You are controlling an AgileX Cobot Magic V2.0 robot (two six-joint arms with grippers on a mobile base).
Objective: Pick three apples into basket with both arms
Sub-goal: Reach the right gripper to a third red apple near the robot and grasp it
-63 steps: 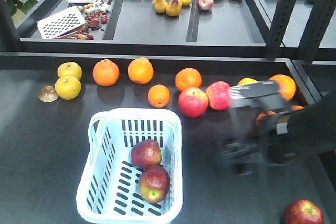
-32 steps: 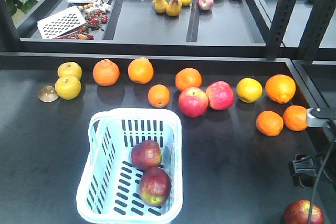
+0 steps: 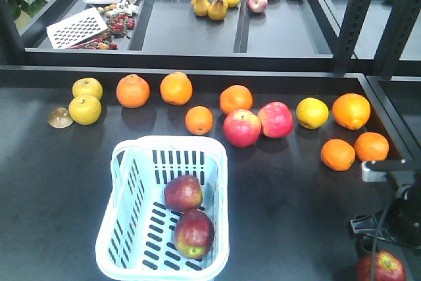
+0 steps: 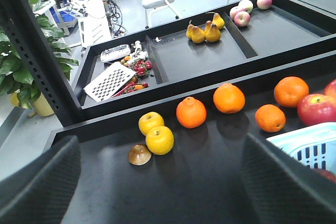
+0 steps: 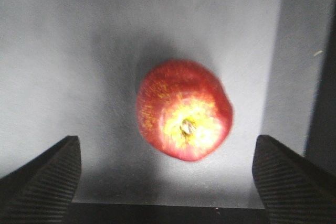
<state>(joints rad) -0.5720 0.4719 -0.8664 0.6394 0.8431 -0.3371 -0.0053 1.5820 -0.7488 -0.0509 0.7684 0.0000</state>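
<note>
Two dark red apples (image 3: 183, 193) (image 3: 193, 232) lie in the light blue basket (image 3: 125, 169) at the front left of the black table. The third dark red apple (image 3: 380, 268) lies on the table at the front right corner; in the right wrist view it (image 5: 184, 109) sits straight ahead of the open, empty right gripper (image 5: 167, 182). In the front view the right gripper (image 3: 381, 231) hangs just above that apple. The left gripper (image 4: 165, 182) is open and empty, above the table left of the basket corner (image 4: 304, 145).
Two pink-red apples (image 3: 242, 127) (image 3: 276, 120), several oranges (image 3: 338, 154) and yellow fruits (image 3: 85, 109) lie across the back of the table. A raised black shelf edge (image 3: 197, 64) with trays of pears (image 3: 214, 4) lies behind. A black post (image 3: 352, 18) stands at the back right.
The right arm has swung from the middle right of the table to the front right corner and now hangs over the third apple. Basket and fruit have not moved.
</note>
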